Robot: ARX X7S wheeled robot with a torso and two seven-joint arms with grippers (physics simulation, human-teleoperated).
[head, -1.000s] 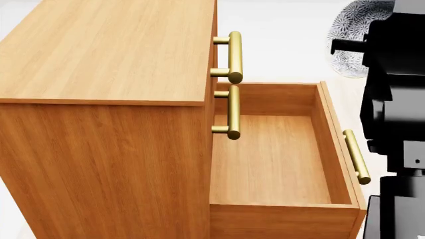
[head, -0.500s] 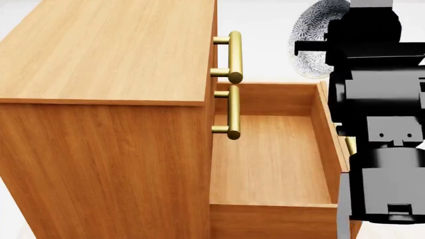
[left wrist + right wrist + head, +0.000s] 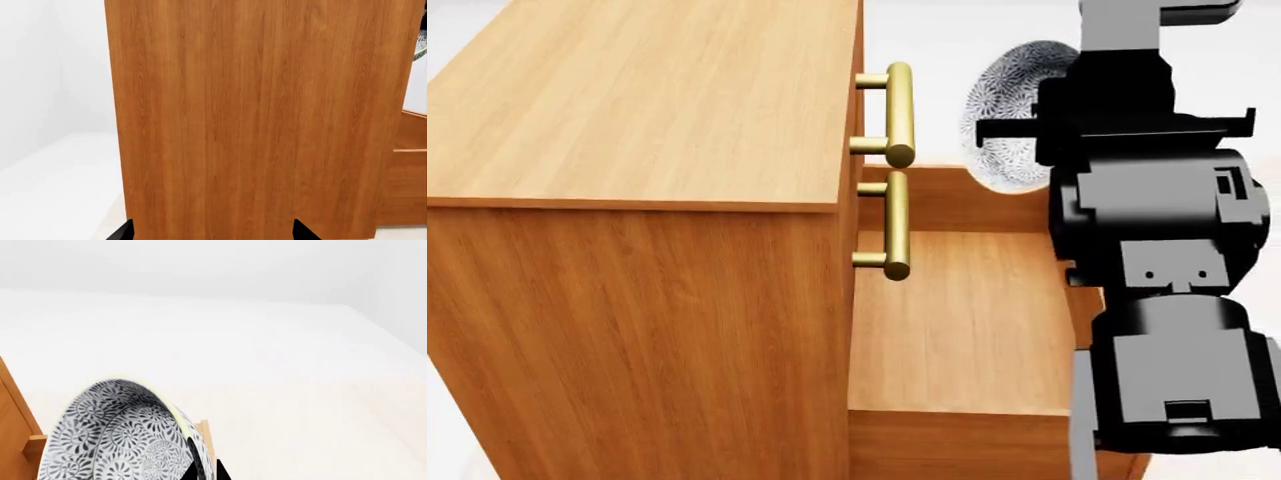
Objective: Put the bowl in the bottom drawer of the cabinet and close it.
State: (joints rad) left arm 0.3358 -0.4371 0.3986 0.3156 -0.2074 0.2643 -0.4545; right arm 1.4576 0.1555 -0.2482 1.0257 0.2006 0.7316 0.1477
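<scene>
The bowl [image 3: 1004, 112], white with a fine blue-grey pattern, hangs tilted on its side above the far end of the open bottom drawer [image 3: 961, 320]. My right gripper [image 3: 205, 473] is shut on its rim, one fingertip inside and one outside the bowl [image 3: 113, 440]. The right arm [image 3: 1154, 260] covers the drawer's front and its handle. The orange-brown cabinet [image 3: 627, 110] stands at the left in the head view. My left gripper [image 3: 213, 234] is open wide, facing the cabinet's side panel [image 3: 253, 115] with nothing between its fingers.
The two upper drawers are shut, and their brass bar handles [image 3: 897, 115] [image 3: 894, 225] jut out over the open drawer's inner end. Pale floor [image 3: 300, 390] lies beyond the drawer. A white wall [image 3: 47, 65] stands left of the cabinet in the left wrist view.
My right arm has carried the bowl leftward, from beyond the drawer's front to above the open drawer, and now hides the drawer's handle. The cabinet and drawer have not moved.
</scene>
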